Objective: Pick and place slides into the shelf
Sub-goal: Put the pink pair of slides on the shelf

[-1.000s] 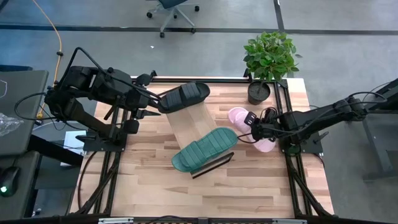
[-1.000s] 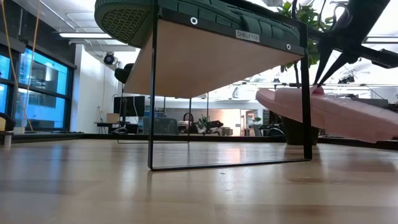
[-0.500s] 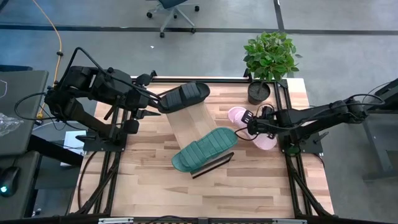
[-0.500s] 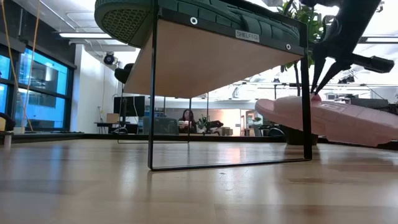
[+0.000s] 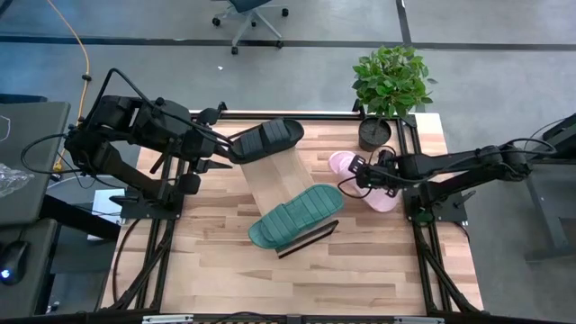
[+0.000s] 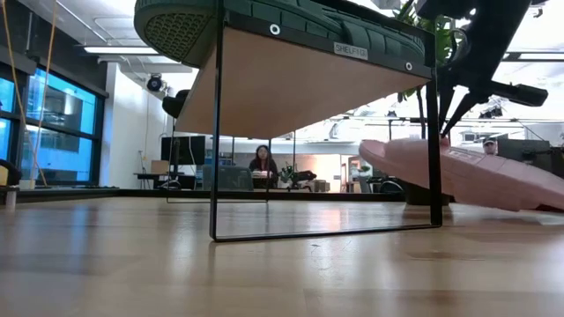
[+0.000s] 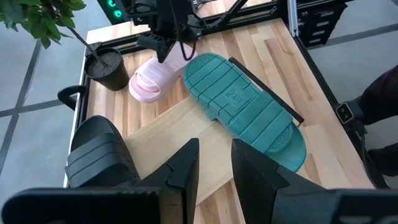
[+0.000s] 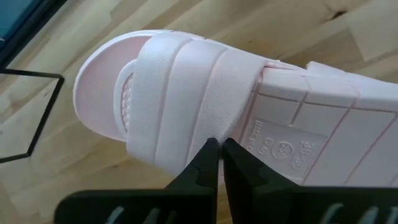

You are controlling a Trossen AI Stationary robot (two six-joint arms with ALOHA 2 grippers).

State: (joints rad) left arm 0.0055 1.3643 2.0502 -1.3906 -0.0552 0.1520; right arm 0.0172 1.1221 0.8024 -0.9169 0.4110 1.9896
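One pink slide [image 5: 360, 180] right of centre, pinched by its strap in right gripper [image 5: 356, 176]: looks light, soft foam, may flop; left gripper [image 7: 214, 163] jaws parted, empty.

Shelf [image 5: 283, 193] sat mid-counter [image 5: 216, 261]. One slide [image 5: 266, 139] lay on its far end, another [image 5: 295, 216] on its near end. Third slide [image 5: 364, 184] lay right of shelf, potted plant [image 5: 389, 85] behind it at far right corner.

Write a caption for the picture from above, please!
Right gripper holds the pink slide right of the shelf, where green and black slides already sit.
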